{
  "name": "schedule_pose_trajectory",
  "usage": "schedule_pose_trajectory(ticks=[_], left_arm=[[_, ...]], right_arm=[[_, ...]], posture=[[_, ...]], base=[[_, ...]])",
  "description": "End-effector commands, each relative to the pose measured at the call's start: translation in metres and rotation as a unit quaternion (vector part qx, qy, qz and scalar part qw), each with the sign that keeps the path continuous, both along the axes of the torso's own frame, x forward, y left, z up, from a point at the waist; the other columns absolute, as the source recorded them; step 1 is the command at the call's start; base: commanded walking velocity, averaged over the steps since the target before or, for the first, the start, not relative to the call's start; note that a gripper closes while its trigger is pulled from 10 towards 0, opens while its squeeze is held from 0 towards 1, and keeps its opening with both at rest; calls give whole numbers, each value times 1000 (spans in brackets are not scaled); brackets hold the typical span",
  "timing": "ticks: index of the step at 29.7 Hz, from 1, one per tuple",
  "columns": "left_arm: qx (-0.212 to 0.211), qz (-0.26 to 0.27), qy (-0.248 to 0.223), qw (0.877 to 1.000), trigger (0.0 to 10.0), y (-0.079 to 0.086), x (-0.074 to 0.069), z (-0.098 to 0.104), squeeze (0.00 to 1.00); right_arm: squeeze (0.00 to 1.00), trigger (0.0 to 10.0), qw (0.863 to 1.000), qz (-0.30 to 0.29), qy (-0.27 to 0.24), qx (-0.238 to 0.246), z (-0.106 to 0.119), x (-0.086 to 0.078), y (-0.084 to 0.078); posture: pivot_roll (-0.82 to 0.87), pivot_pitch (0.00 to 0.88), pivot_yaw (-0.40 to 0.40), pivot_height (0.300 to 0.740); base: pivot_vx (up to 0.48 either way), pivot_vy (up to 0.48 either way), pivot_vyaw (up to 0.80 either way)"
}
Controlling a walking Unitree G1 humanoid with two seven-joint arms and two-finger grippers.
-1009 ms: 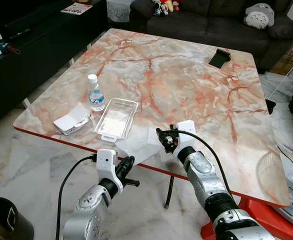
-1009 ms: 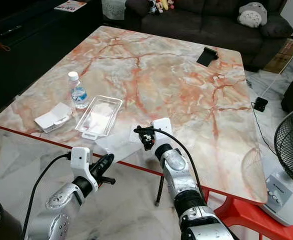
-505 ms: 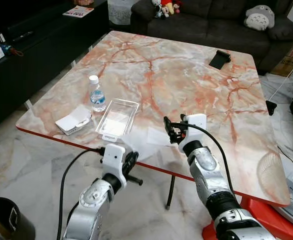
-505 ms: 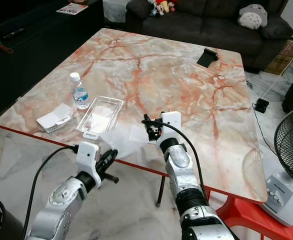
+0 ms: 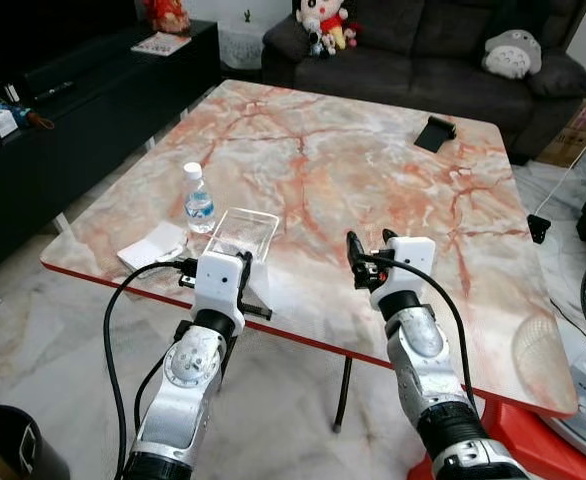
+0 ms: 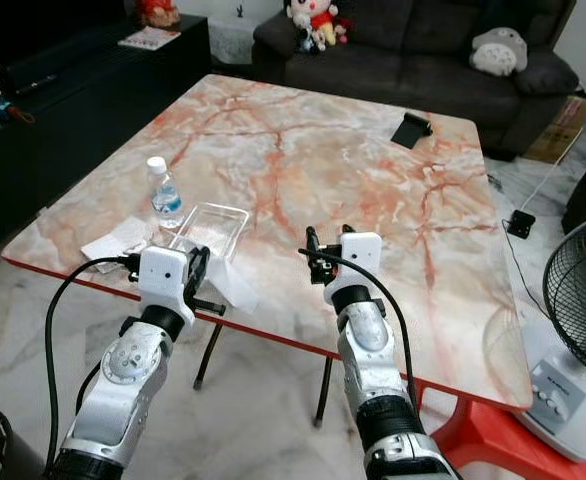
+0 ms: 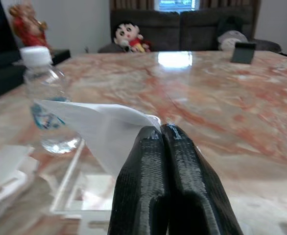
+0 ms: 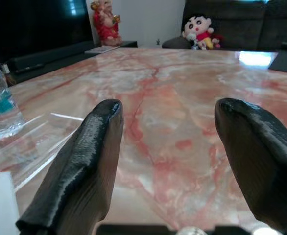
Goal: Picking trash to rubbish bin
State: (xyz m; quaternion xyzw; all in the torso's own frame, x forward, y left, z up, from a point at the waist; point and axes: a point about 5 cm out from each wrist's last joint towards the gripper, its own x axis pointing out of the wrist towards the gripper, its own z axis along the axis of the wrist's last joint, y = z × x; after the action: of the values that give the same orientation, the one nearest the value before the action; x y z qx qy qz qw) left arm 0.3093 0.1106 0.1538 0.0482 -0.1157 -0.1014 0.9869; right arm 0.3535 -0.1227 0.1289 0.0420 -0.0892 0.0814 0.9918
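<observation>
table point(image 5: 373, 170): glossy marble | tray point(image 5: 243, 232): clear plastic | tissue point(image 7: 102, 129): matt white paper

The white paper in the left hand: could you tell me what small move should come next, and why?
Probably lift it clear and carry it off toward a bin: the left hand is shut on the white paper, beside the clear tray.

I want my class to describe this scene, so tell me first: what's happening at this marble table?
A humanoid robot is clearing rubbish from the table. Its left gripper is shut on a white sheet of paper, at the table's near edge beside a clear plastic tray. A water bottle and a white carton lie on the table. The right gripper hovers open over the marble.
</observation>
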Motion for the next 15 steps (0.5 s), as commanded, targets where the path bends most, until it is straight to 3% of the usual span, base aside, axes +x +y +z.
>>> schedule_pose_trajectory(ticks=[1,15], left_arm=[[7,1,-6,1000,10000,-3,2,-1,0],[-1,-3,-7,1000,10000,-9,2,-9,0]], right_arm=[[0,10000,1000,-9,-13,-1,2,-3,-2],[0,10000,1000,-14,-17,-4,2,-7,6]], posture=[[-7,36,-62,740],[-15,0,-57,740]], base=[[0,0,0],[0,0,0]])
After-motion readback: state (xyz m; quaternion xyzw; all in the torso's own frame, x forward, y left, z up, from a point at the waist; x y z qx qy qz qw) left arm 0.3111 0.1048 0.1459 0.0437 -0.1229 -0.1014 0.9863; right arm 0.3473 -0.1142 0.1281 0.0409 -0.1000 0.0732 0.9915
